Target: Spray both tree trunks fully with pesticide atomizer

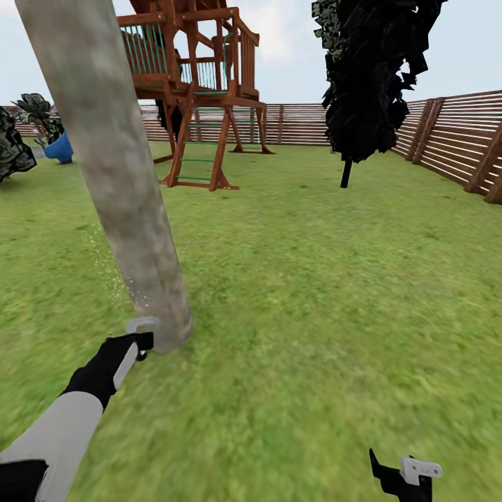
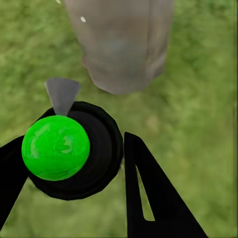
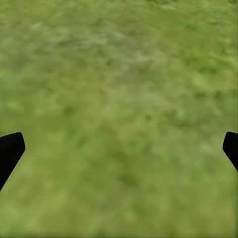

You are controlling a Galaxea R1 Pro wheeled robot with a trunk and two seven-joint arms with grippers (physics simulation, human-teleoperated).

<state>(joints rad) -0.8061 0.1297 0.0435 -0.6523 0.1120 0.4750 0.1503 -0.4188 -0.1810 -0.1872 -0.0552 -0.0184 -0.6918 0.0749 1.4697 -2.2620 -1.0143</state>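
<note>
Atomizer (image 2: 64, 148) clamped in left hand (image 2: 74, 163), close beside trunk (image 1: 118, 181). Fine droplets near trunk base. Right hand (image 3: 119, 148) spread apart over lawn (image 1: 314, 293).

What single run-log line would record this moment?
left gripper: shut on atomizer | nozzle: toward tree trunk, near base | spray specks: beside trunk | right gripper: open over lawn
</note>
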